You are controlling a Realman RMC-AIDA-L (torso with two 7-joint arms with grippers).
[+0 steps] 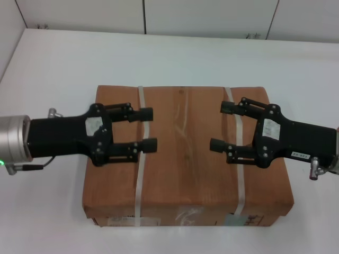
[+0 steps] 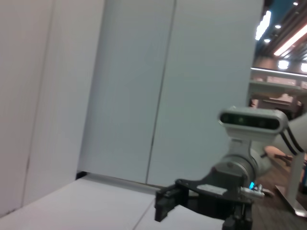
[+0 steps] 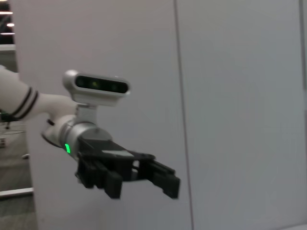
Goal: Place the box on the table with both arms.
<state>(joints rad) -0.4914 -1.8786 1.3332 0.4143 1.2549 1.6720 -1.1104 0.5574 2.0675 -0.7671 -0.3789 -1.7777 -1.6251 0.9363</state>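
The box (image 1: 185, 159), brown cardboard with two white straps (image 1: 139, 174) and labels on its near side (image 1: 243, 219), rests flat on the white table (image 1: 53, 69). My left gripper (image 1: 148, 128) is open and empty over the box's left half, fingers pointing right. My right gripper (image 1: 221, 125) is open and empty over the right half, fingers pointing left. The two face each other with a gap between them. The left wrist view shows the right gripper (image 2: 165, 206) in the air; the right wrist view shows the left gripper (image 3: 144, 179). Neither wrist view shows the box.
White wall panels (image 1: 159, 16) stand behind the table's far edge. The box takes up the near middle of the table, with bare tabletop to its left, right and behind.
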